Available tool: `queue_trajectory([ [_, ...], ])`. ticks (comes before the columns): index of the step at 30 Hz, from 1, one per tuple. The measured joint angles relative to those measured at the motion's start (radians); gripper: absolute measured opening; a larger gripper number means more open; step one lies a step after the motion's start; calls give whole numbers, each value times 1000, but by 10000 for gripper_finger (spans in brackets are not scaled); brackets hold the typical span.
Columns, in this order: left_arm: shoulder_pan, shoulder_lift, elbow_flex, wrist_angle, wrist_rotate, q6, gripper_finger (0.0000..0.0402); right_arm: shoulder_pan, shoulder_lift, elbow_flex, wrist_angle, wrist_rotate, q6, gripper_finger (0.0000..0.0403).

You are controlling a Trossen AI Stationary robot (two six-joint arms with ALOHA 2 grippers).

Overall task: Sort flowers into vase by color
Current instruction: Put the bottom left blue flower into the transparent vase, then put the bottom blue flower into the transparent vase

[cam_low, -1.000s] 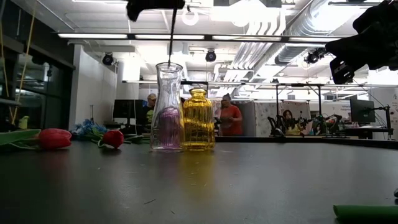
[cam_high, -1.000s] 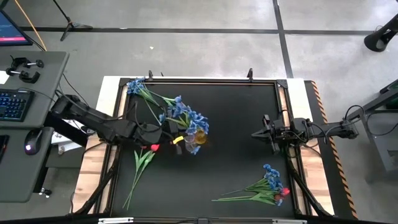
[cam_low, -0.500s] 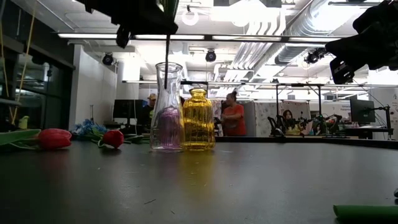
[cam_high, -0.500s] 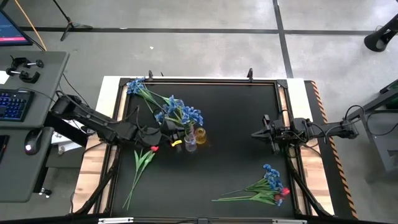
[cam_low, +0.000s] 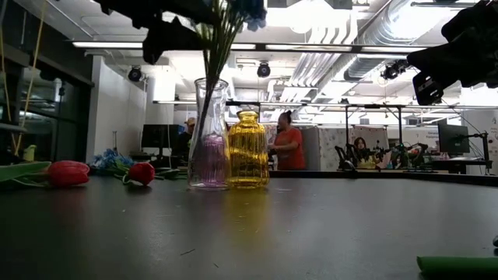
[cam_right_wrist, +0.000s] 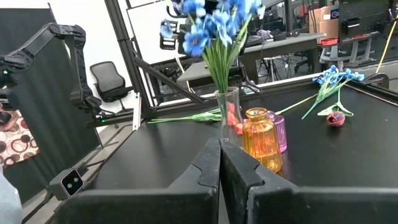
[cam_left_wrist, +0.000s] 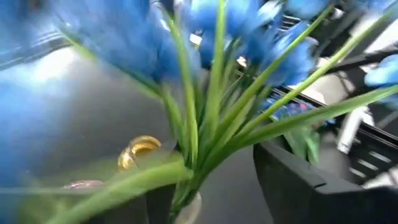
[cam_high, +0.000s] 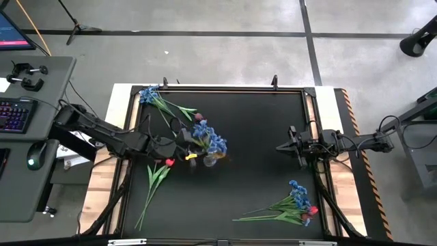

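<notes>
Blue flowers [cam_high: 208,139] hide the left gripper [cam_high: 183,145] — jaws unclear; right gripper [cam_high: 281,146] closed.

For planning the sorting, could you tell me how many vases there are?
3, clustered together: clear vase holding blue flowers, amber vase beside it, purple vase partly hidden behind.

No legible txt or labels anywhere.

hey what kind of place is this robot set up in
Probably a robotics lab or open workshop, not a home. Exposed ducts and strip lights run overhead, people sit at workstations beyond the black table, and a desk with a keyboard stands beside the rig.
</notes>
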Motion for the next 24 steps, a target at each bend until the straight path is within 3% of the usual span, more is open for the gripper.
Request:
queue_trajectory([
  [12, 0, -271, 0, -266, 288, -76, 213, 0, 0, 0, 0, 0, 0, 0],
  [18, -5, -405, 0, -289, 311, -183, 213, 0, 0, 0, 0, 0, 0, 0],
  [24, -11, -457, 1, -286, 311, -255, 213, 0, 0, 0, 0, 0, 0, 0],
])
